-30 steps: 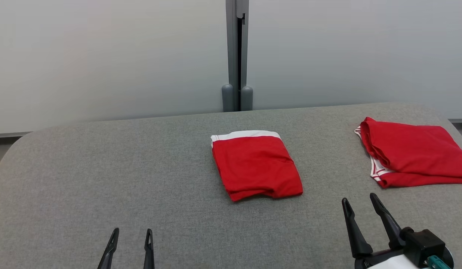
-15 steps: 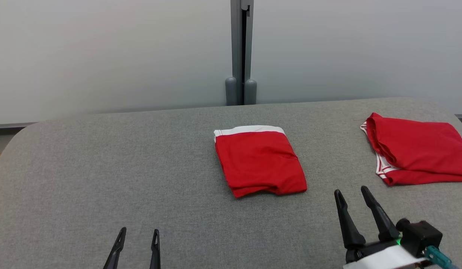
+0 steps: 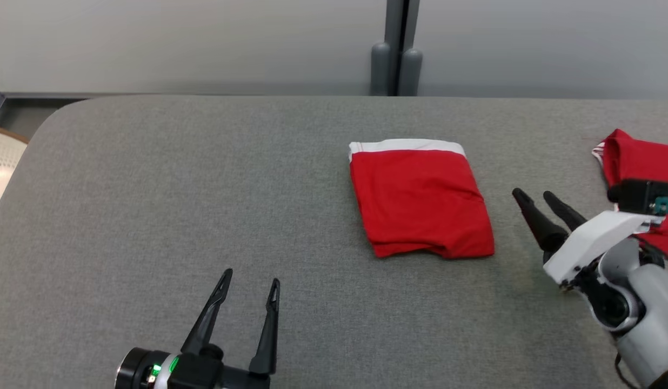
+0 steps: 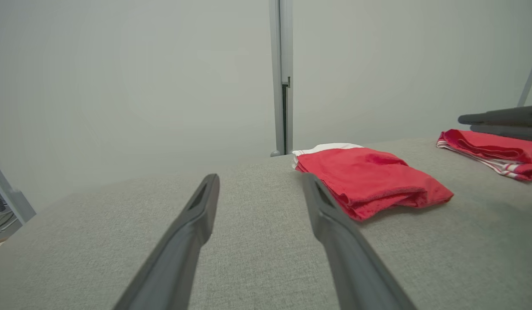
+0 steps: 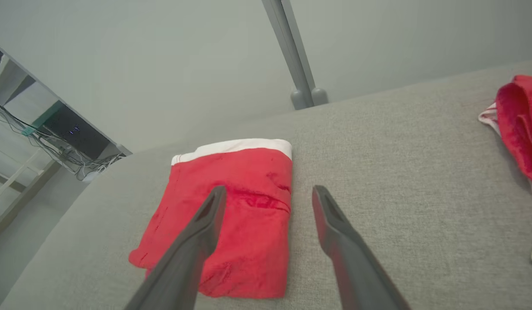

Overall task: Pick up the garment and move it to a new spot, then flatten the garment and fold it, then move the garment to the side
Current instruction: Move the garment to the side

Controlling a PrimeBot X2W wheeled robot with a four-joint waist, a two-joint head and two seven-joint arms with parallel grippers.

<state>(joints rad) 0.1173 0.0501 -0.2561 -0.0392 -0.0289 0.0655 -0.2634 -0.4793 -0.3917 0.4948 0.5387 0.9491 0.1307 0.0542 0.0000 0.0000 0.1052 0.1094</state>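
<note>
At about 7 o'clock in the head view, the left end effector hovers over the grey fabric-covered table. Its two long dark fingers are spread apart with nothing between them, and the tips point toward 12 o'clock. In the left wrist view the same end effector is parted over bare table.

At about 1 o'clock from it, just right of the table's middle, the folded red garment with a white waistband lies flat. The waistband is toward 12 o'clock, and the bunched, folded edge is toward 6 o'clock.

At 3 o'clock from that garment is the right end effector. Its fingers are spread and empty, pointing toward 10 o'clock, with the tips just beside the garment's right edge and apart from it.

At the 3 o'clock edge of the head view, a second red garment with white-striped trim lies well apart from the folded one, partly hidden by the right arm.

A grey upright post stands behind the table at 12 o'clock.
</note>
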